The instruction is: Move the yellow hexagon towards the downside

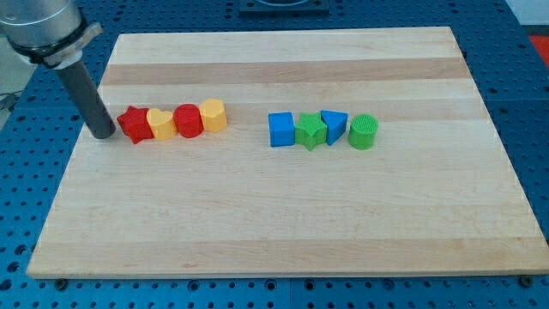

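The yellow hexagon (214,114) stands at the right end of a row of blocks in the left half of the wooden board (283,215). To its left are a red cylinder (188,121), a yellow heart (160,124) and a red star (134,124), each touching its neighbour. My tip (105,135) rests on the board just left of the red star, far from the hexagon. The dark rod rises from it to the view's upper left.
A second row lies right of centre: a blue cube (280,130), a green star (310,131), a blue triangle (334,125) and a green cylinder (364,132). The board sits on a blue perforated table (532,129).
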`<state>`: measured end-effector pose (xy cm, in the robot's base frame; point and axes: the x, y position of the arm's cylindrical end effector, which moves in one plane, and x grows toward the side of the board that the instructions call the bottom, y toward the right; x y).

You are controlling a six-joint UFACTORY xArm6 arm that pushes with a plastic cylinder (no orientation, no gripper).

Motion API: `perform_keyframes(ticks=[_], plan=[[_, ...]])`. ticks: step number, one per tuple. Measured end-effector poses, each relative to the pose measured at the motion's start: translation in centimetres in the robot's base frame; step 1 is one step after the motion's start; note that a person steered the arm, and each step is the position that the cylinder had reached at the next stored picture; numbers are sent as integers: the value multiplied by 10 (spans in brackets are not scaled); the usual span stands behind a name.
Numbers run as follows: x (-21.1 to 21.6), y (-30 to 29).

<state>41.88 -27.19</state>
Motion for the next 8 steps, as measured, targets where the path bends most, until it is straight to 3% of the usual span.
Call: perform_keyframes(ticks=[1, 2, 3, 5, 8], plan=[[-16, -25], [-63, -10], [-104, 60], [-96, 118], [-60, 127]])
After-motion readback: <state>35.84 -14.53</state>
